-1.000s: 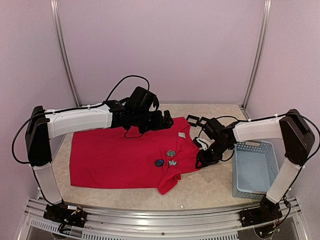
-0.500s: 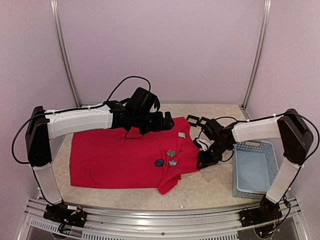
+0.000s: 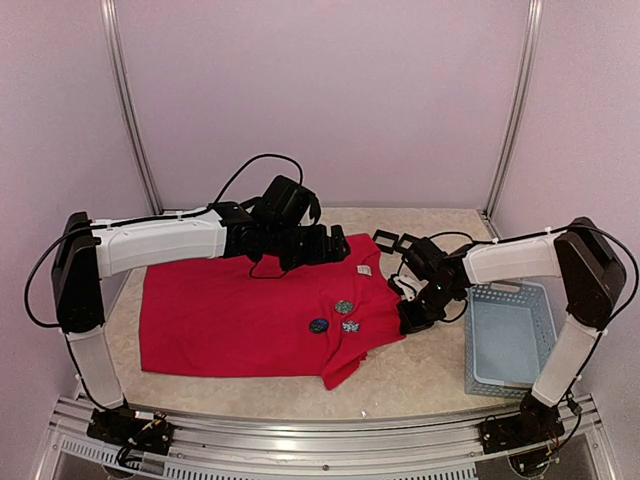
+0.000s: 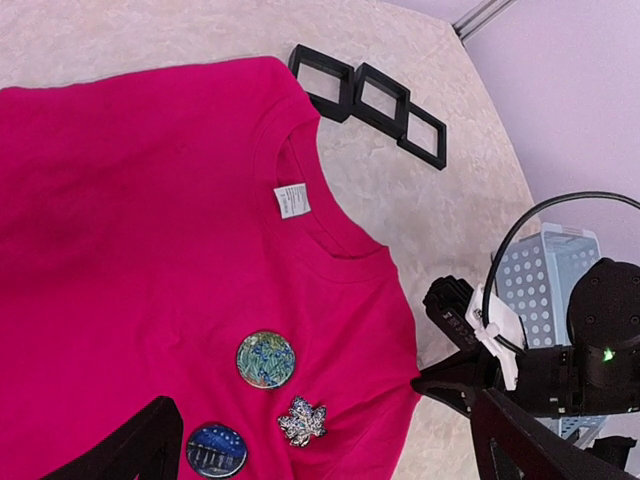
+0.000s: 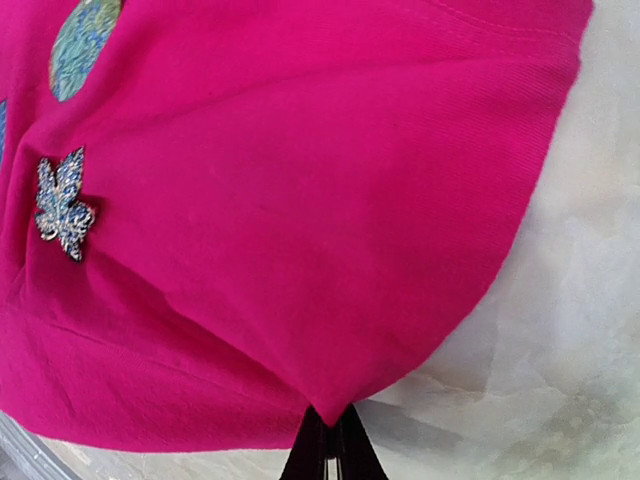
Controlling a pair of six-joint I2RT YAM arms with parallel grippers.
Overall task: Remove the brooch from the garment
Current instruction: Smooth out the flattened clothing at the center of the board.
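While the right gripper [image 5: 330, 448] is hanging onto the sleeve, we're seeing its two black fingertips pressed tight together on the very edge of the garment [image 3: 230, 310], so a little point of red fabric is getting pinched between them. The leaf-shaped silver brooch [image 5: 63, 205] is sitting pinned on the garment well up and to the left of those fingers in the right wrist view, not touching them. A round green-blue badge [image 4: 265, 359] is lying just past the brooch, farther from the pinching fingers, and a dark blue badge [image 4: 216, 450] is sitting right beside the brooch too. The left gripper [image 3: 335, 245] is hovering above the garment near the collar with its fingers [image 4: 140, 450] spread wide, holding nothing. In its own view the brooch is showing up between the two fingers, down on the fabric below them. Three black square frames [image 4: 350, 92] are lying on the table [image 4: 430, 220] beyond the collar, ahead of the left fingers. The pale blue basket [image 3: 505, 345] is sitting back behind the right fingers, on the wrist side, near but apart.
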